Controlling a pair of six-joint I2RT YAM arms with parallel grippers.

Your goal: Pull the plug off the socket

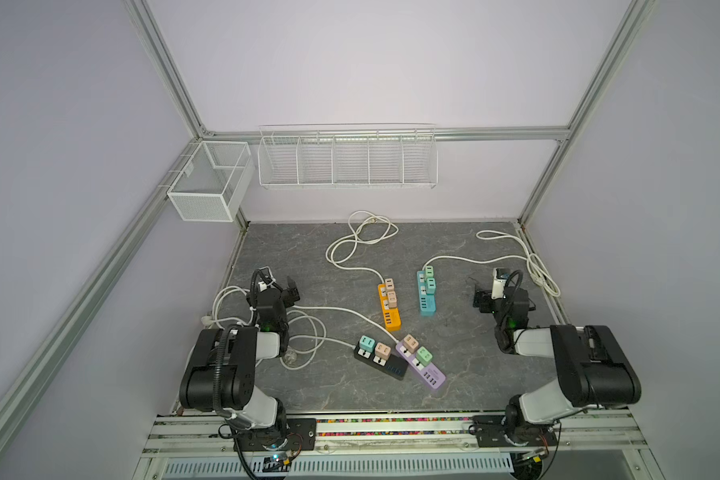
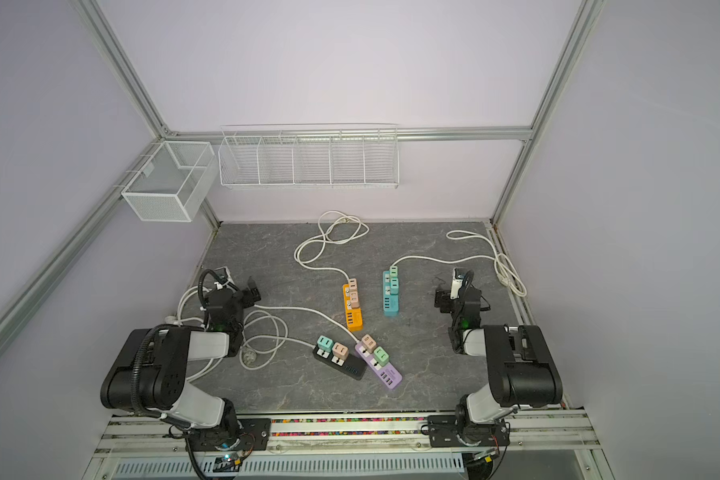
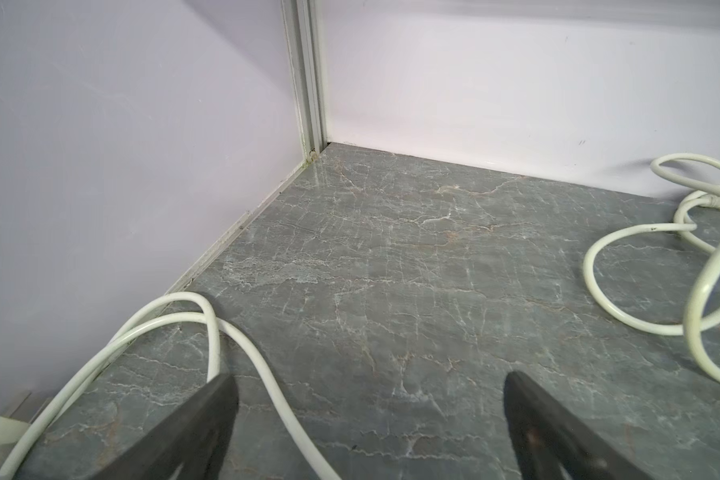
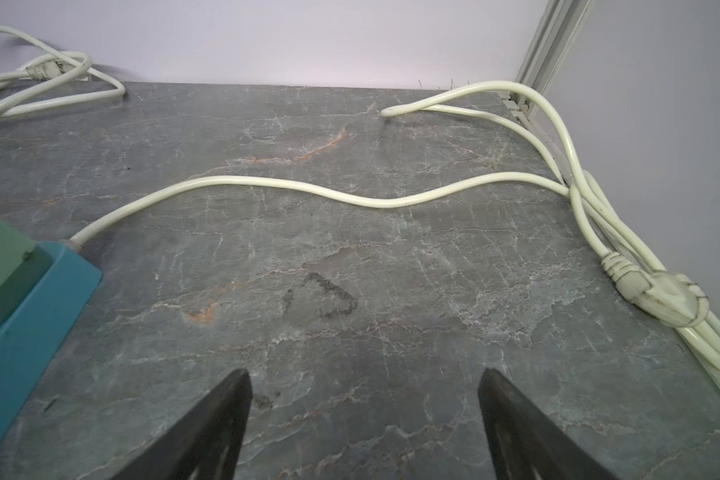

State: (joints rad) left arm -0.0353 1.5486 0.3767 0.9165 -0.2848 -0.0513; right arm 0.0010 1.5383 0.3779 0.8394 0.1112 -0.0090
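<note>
No pastel cube plug (image 1: 431,285) is unseated from the coloured plastic socket strips (image 1: 427,306); left gripper (image 3: 368,376) and right gripper (image 4: 364,374) fingers are spread, empty.

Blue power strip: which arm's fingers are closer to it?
Right. The right fingers are just beside the blue power strip, open and empty; the left fingers are across the table, beyond the orange strip.
</note>
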